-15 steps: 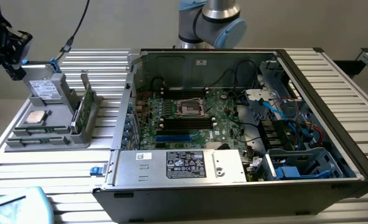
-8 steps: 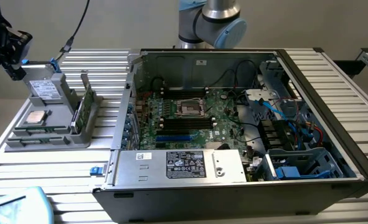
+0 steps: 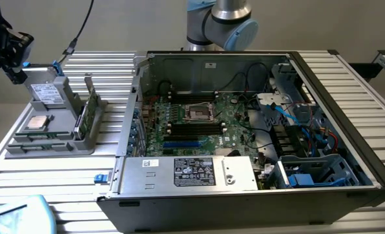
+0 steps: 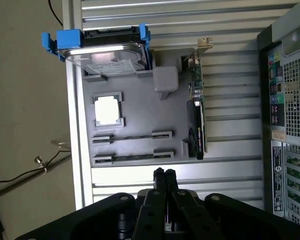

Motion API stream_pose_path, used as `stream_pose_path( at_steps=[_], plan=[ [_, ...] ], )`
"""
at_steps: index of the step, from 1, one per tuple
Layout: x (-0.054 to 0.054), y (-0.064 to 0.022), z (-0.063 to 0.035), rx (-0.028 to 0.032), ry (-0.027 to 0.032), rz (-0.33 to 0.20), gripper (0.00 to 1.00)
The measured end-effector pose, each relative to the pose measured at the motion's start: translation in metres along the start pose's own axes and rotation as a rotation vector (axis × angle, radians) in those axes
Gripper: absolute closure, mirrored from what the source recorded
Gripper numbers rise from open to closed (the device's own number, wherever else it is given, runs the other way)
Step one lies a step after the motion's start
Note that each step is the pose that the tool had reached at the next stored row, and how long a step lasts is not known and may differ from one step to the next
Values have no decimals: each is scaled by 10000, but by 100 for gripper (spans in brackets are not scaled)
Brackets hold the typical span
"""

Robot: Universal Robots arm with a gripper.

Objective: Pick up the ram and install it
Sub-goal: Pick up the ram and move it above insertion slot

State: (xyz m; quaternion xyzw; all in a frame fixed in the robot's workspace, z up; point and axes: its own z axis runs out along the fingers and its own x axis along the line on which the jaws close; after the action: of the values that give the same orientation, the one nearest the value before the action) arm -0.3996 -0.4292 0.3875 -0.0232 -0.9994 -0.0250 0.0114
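Two ram sticks stand on edge in the slots of a grey parts tray [image 4: 140,105]: one ram stick [image 4: 132,135] and a second ram stick [image 4: 132,157] beside it. In the exterior view they show as thin green strips [image 3: 39,137] at the tray's near end. My gripper [image 4: 164,173] hangs above the tray, shut with its fingers pressed together and nothing between them. The exterior view has the gripper [image 3: 14,77] high at the far left, over the tray's near end. The open computer case [image 3: 348,97] shows the motherboard's memory slots [image 3: 193,128] beside the processor socket.
The tray also holds a grey drive with blue clips [image 4: 102,47], a square silver processor [image 4: 108,111] and an upright expansion card [image 4: 197,115]. A power supply [image 3: 189,173] fills the case's near side, with cables and drive cages at the exterior view's right.
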Motion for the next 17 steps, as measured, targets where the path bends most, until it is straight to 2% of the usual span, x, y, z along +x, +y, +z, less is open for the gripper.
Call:
stream_pose_path(
  at_steps=[17],
  plan=[
    [-3,-6,119,57,153,-3071,90]
  ],
)
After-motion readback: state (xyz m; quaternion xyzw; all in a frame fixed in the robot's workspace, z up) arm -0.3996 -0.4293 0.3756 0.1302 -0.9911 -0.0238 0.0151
